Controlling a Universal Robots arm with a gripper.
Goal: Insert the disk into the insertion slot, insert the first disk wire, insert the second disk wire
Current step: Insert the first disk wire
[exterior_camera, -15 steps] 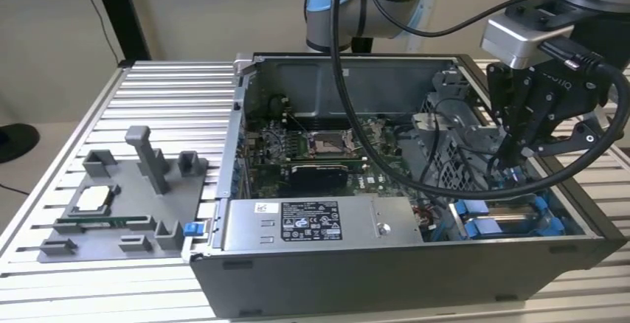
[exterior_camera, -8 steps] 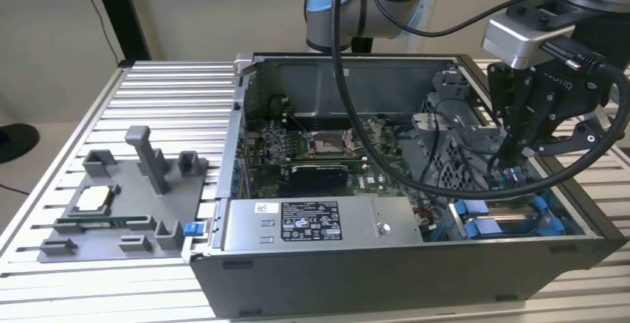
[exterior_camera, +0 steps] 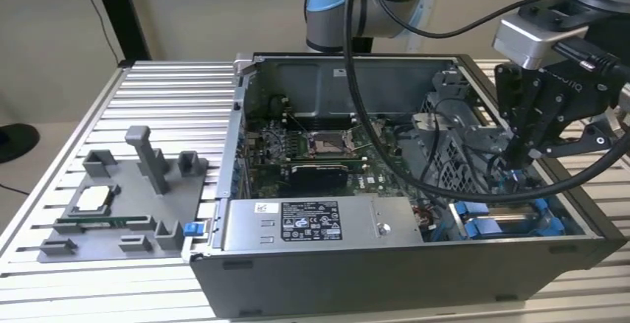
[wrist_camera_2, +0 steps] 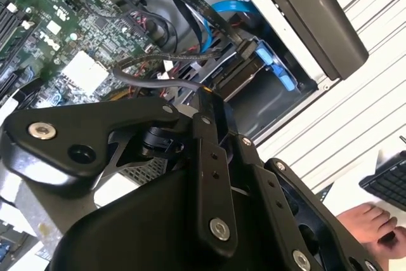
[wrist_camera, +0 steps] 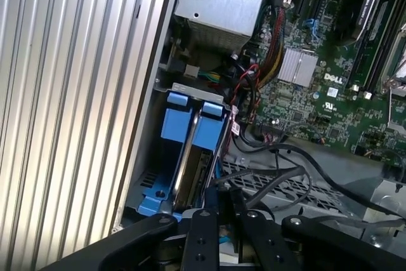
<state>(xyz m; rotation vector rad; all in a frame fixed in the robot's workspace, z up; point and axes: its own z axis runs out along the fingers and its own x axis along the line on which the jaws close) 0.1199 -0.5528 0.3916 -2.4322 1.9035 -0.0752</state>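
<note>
The disk (wrist_camera: 189, 171) stands on edge in the insertion slot (exterior_camera: 492, 226), between bright blue plastic frame parts (wrist_camera: 179, 125), at the case's corner on the exterior view's right. In the second wrist view the disk (wrist_camera_2: 244, 77) shows its connector end, where a blue wire (wrist_camera_2: 227, 7) and a flat black wire (wrist_camera_2: 209, 11) run down. My gripper (exterior_camera: 518, 162) hangs inside the case just above the slot. Its fingers (wrist_camera: 202, 223) stand close together with a dark wire connector (wrist_camera: 213, 200) between them. A thin black wire (wrist_camera_2: 158, 84) leads to the gripper (wrist_camera_2: 206, 96).
A grey box with a black-and-white label (exterior_camera: 315, 223) fills the case front. A perforated metal cage (wrist_camera: 279, 185) lies beside the slot, with the motherboard (exterior_camera: 315, 153) behind. A grey fixture (exterior_camera: 128, 205) sits on the ribbed table (exterior_camera: 167, 102). A person's hand (wrist_camera_2: 374, 220) rests near a keyboard (wrist_camera_2: 387, 179).
</note>
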